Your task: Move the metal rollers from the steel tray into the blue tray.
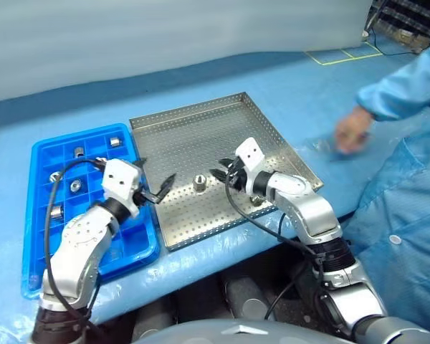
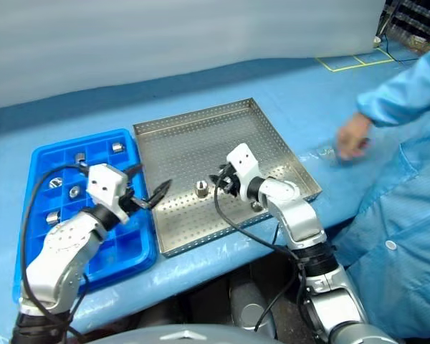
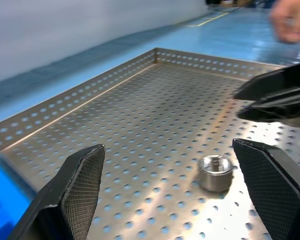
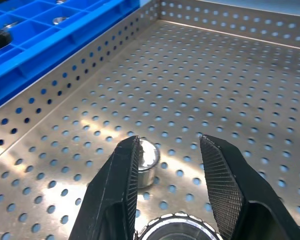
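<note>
Table [image 1: 201,72] is carrying everything. The steel tray [image 1: 201,140] is sitting mid-table, with the blue tray [image 1: 37,201] touching it at its 9 o'clock. A person's hand [image 1: 351,132] is moving over the table at the steel tray's 3 o'clock, well apart from it. The left end effector [image 1: 156,172] is hovering over the seam between the trays, spread fully wide and gripping nothing. The right end effector [image 1: 221,170] is hanging over the tray floor, closed partway on a metal roller. One of the metal rollers [image 1: 199,183] is standing upright near tray centre, between the two end effectors: left at its 9 o'clock, right at its 3 o'clock, neither touching. A second roller [image 1: 256,201] is lying at the first one's 4 o'clock under the right wrist. The gripped one is showing low between those fingers in the right wrist view. Stored rollers [image 1: 75,186] are already sitting in blue compartments. Main risk: both end effectors are close to one roller and could be clashing fingertips. The right tips could be nudging it over and sending it rolling across the perforated floor. The wide left fingers could be catching the blue wall. The left arm's cable [image 1: 57,179] is looping over the filled compartments and could be snagging.
</note>
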Robot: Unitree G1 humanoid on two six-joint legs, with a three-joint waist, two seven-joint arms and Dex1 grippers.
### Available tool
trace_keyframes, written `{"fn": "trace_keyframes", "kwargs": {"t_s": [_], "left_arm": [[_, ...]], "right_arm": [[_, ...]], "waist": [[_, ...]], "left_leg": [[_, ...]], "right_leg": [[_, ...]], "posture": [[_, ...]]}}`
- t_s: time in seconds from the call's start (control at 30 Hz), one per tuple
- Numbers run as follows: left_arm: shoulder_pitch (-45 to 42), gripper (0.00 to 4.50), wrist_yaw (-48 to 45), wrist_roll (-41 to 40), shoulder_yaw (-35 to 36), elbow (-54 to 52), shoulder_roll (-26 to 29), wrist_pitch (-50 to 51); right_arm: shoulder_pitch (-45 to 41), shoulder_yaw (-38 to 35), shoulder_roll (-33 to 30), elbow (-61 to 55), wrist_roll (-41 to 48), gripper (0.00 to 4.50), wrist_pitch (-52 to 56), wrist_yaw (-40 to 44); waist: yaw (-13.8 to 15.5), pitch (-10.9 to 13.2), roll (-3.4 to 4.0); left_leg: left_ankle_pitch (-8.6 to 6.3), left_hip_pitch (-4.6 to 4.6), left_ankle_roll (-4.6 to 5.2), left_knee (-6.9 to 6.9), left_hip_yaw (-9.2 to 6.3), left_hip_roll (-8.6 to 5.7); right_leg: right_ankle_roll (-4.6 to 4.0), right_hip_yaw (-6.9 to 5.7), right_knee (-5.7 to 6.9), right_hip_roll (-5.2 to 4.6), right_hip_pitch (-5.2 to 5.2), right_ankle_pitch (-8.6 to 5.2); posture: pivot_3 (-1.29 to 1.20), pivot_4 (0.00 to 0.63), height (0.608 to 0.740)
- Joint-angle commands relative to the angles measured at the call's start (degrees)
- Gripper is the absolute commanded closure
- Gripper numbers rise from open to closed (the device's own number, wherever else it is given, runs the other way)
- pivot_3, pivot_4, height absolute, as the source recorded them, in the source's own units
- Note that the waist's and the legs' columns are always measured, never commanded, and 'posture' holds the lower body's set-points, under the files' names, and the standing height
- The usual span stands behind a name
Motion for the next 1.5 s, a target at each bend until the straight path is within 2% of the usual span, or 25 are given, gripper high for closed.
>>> {"fn": "trace_keyframes", "kwargs": {"t_s": [0.03,0.3,0.33,0.5,0.63,0.73,0.9,1.27,1.5], "left_arm": [[0.5,0.04,1.2,0.6,3.0,-2.4,1.0,0.2],[2.4,0.04,1.6,0.8,2.0,-3.6,0.6,1.5],[2.5,0.04,1.7,0.7,2.0,-3.7,0.4,1.5],[2.8,0.04,2.2,0.7,2.0,-4.0,0.3,1.5],[3.1,0.04,2.4,0.8,2.2,-3.8,0.6,1.4],[3.3,0.04,2.4,0.8,2.3,-3.9,0.7,1.4],[3.7,0.04,2.4,0.7,2.5,-3.6,0.6,1.2],[9.2,0.04,1.6,-0.9,4.5,-5.8,0.2,0.3],[21.2,0.04,3.1,-1.5,13.4,-13.6,-1.1,0.5]], "right_arm": [[-1.7,0.1,1.8,2.8,0.5,2.91,-2.7,0.3],[-4.7,3.0,4.1,12.9,-1.2,2.91,-6.0,3.1],[-4.9,3.4,4.2,13.5,-1.6,2.19,-6.7,3.4],[-5.2,4.9,4.4,14.6,-2.9,0.67,-7.1,3.8],[-4.9,5.6,4.7,16.2,-4.4,0.67,-7.0,3.0],[-4.8,4.5,5.2,16.5,-4.6,1.33,-7.3,2.1],[-5.0,2.3,5.8,13.8,-3.9,2.83,-7.9,0.5],[-9.3,-1.7,8.4,4.2,1.8,2.82,-4.9,0.6],[-11.8,4.9,9.0,5.8,2.0,2.82,-5.3,7.0]], "waist": [[0.2,0.0,0.00],[1.4,0.0,0.00],[1.5,0.0,0.00],[1.7,0.0,0.00],[1.9,0.0,0.00],[2.1,0.0,0.00],[2.5,0.0,0.00],[3.5,0.0,0.02],[5.9,0.0,0.00]], "left_leg": [[0.00,-0.01,0.00,0.00,-0.01,0.01],[0.00,-0.02,-0.01,-0.03,-0.02,0.01],[0.00,-0.03,-0.01,-0.03,-0.03,0.01],[0.00,-0.03,-0.01,-0.03,-0.04,0.01],[0.00,-0.02,-0.01,-0.03,-0.03,0.01],[0.00,-0.02,-0.01,-0.03,-0.03,0.01],[0.00,0.00,-0.01,-0.03,-0.02,0.01],[-0.01,-0.05,-0.02,-0.05,-0.02,0.07],[-0.03,-0.03,-0.05,-0.28,-0.02,0.12]], "right_leg": [[0.00,-0.01,-0.02,-0.01,0.01,0.00],[-0.20,-0.06,-0.02,-0.04,-0.02,0.16],[-0.20,-0.06,-0.02,-0.04,-0.02,0.16],[-0.14,-0.07,-0.01,-0.04,-0.02,0.20],[-0.13,-0.08,-0.01,-0.03,-0.02,0.21],[-0.13,-0.08,-0.01,-0.03,-0.01,0.21],[-0.15,-0.08,-0.01,-0.03,-0.01,0.20],[-0.15,-0.10,0.01,-0.03,-0.08,0.20],[-0.31,-0.21,0.00,-0.05,-0.19,0.11]], "posture": [[-0.18,0.150,0.740],[-0.16,0.150,0.740],[-0.16,0.150,0.740],[-0.14,0.150,0.740],[-0.14,0.150,0.740],[-0.14,0.150,0.740],[-0.14,0.150,0.740],[-0.10,0.150,0.740],[0.04,0.150,0.740]]}}
